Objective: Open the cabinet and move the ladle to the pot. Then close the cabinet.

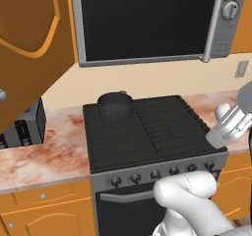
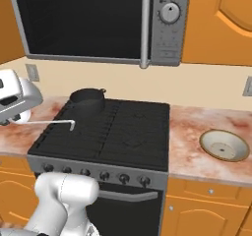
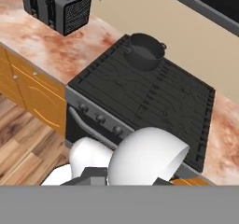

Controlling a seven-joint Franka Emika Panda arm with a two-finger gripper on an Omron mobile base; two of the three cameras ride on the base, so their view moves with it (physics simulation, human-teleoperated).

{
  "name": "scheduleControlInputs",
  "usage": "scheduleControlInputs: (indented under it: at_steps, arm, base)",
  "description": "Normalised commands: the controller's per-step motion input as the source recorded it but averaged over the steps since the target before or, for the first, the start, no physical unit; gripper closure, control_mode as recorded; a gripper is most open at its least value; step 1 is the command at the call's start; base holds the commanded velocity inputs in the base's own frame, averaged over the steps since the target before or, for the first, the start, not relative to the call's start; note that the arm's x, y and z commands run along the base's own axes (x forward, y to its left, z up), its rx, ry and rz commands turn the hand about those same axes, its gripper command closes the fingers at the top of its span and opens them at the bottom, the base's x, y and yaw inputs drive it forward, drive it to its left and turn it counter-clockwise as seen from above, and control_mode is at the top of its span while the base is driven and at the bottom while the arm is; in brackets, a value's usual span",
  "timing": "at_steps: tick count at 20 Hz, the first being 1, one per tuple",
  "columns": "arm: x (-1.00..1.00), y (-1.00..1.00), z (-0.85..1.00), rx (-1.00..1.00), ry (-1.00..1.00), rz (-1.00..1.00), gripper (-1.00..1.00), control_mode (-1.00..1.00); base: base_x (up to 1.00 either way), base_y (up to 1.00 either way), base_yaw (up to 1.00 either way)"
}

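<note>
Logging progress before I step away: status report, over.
End effector shut on thin silvery-white ladle, over black stovetop. Short round dark pot on rear burner, path looks clear. Orange-wood cabinet door open.

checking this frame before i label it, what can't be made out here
- Ladle, right base view: the thin handle shows over the stove; the robot's hand covers its near end, and the bowl I can't make out.
- Gripper, same view: the left edge cuts it off, so the fingers aren't shown.
- Cabinet, left base view: the open door hides its inside.
- Pot, hand view: too dark to see inside.
</note>
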Motion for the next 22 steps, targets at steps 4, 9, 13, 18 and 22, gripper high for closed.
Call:
scheduleControlInputs:
  at_steps: [4, 9, 13, 18, 22]
  arm:
    - [0.00, 0.00, 0.00, 0.00, 0.00, 0.00, 1.00, 1.00]
    - [0.00, 0.00, 0.00, 0.00, 0.00, 0.00, 1.00, 1.00]
    - [0.00, 0.00, 0.00, 0.00, 0.00, 0.00, 1.00, 1.00]
    - [0.34, 0.03, -0.20, 0.13, 0.08, 0.00, 1.00, -1.00]
    - [0.39, 0.00, -0.32, 0.15, 0.09, 0.01, 1.00, -1.00]
  base:
    - [0.73, 0.00, 0.00]
    - [0.54, 0.03, 0.00]
    - [0.33, 0.14, 0.00]
    - [0.00, 0.00, 0.00]
    - [0.00, 0.00, 0.00]
